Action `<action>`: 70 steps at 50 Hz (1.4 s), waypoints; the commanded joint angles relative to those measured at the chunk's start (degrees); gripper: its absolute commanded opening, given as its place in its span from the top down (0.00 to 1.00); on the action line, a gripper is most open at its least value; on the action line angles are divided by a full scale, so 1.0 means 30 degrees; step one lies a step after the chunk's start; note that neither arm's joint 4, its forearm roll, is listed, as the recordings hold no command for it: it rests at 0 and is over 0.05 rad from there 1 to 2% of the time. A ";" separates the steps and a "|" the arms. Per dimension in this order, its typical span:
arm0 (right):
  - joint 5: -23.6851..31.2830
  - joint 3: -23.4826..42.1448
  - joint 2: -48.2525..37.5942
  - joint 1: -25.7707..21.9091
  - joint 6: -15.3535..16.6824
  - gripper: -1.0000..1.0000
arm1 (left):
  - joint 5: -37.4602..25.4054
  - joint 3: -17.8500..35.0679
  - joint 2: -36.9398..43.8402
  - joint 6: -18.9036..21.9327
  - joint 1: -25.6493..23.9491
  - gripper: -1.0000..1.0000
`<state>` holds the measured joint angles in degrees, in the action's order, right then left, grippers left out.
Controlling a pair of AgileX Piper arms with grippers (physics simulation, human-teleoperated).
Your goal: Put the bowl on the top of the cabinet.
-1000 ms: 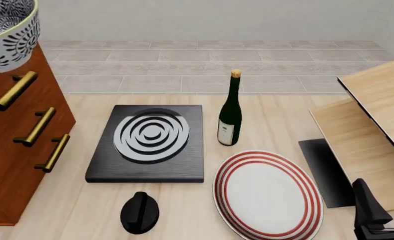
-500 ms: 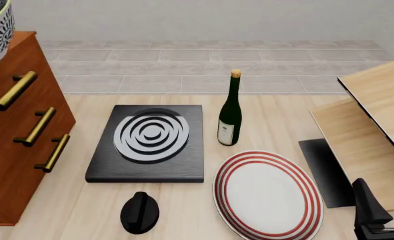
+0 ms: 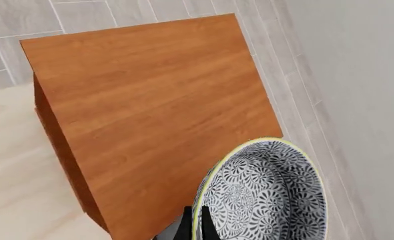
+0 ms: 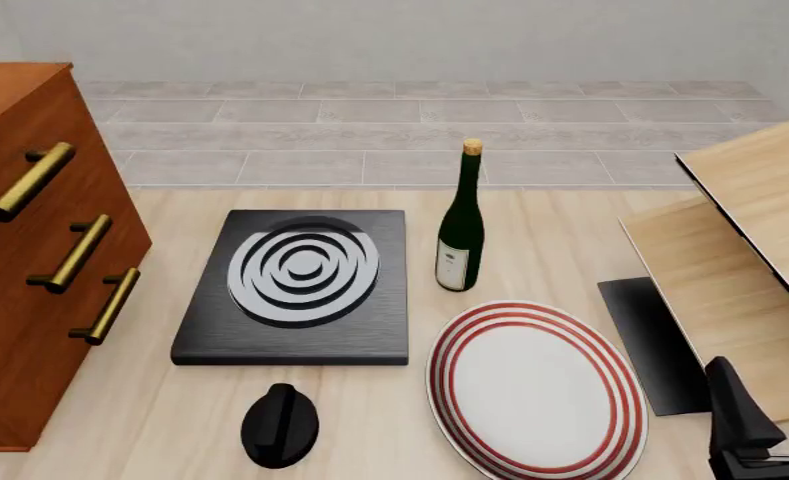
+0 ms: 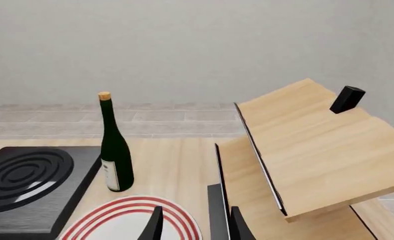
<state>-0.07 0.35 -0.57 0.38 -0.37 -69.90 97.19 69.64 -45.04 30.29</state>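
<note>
**Bowl held at the cabinet top by the left gripper**

At the far left of the front view the cabinet [image 4: 34, 250] is seen, its three brass handles [image 4: 74, 255] facing the table; the bowl is out of that view. In the left wrist view the bowl [image 3: 266, 192] is shown over one edge of the cabinet's flat top, partly overhanging it toward the tiled floor. Whether it rests on the wood cannot be told. Its yellowish rim is pinched between the dark fingers of the left gripper [image 3: 197, 222], which is closed on it.

Right of the cabinet, a black slab [image 4: 294, 290] with grey concentric rings lies on the table [image 4: 167, 420], and a black knob [image 4: 279, 425] lies nearer the camera. A green bottle [image 4: 461, 225] stands upright just right of the slab. A red-ringed plate [image 4: 538, 390] lies in front of the bottle. Pale boards [image 4: 741, 250] slope at the far right, over a black base [image 4: 648, 340]. The right gripper [image 5: 193, 225] is seen low at the right edge, fingers parted and holding nothing.
</note>
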 commanded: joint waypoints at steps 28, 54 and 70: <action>0.0019 0.0070 -0.0087 -0.0061 0.0045 0.00 | 0.0003 0.0246 0.0716 0.0320 0.3458 1.00; 0.0096 0.0082 -0.0009 -0.0070 0.0099 0.00 | 0.0051 -0.0156 0.0959 0.0172 0.4258 1.00; -0.0005 0.0039 -0.0044 -0.0092 0.0129 0.00 | 0.0318 -0.0714 0.1047 0.0330 0.4372 1.00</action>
<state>0.09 0.49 -0.59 0.14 -0.05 -69.60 95.95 72.89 -44.38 43.27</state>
